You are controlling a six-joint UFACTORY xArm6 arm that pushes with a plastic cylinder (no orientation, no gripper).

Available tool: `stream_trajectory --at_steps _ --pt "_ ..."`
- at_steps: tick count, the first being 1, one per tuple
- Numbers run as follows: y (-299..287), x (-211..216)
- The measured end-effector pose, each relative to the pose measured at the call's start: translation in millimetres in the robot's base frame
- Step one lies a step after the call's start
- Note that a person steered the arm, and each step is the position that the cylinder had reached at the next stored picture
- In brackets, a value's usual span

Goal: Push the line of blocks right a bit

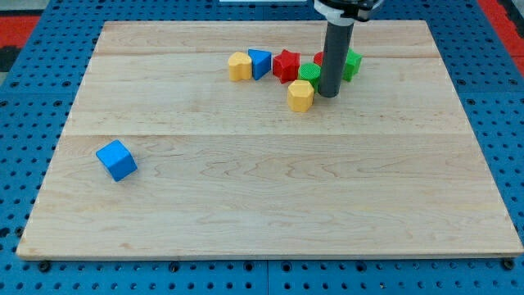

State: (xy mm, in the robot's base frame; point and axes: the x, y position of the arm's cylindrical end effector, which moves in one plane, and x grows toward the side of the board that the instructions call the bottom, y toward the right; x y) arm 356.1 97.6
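Observation:
A line of blocks lies near the view's top centre: a yellow block, a blue triangular block, a red star block, a green round block, then a red block mostly hidden behind the rod, and a green block. A yellow hexagonal block sits just below the line. My tip rests on the board right of the yellow hexagon, just below the green round block and the hidden red block.
A blue cube lies alone at the view's left. The wooden board sits on a blue perforated table.

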Motion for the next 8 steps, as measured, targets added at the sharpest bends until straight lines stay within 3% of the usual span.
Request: stream_trajectory --at_steps 2,4,5,6,7,8 --pt "-9.3 -15.5" --pt "5.1 2.4" --pt "18.4 8.1" --pt "67.8 14.0" --pt "146.2 -23.2" --pt "150.2 -102.3"
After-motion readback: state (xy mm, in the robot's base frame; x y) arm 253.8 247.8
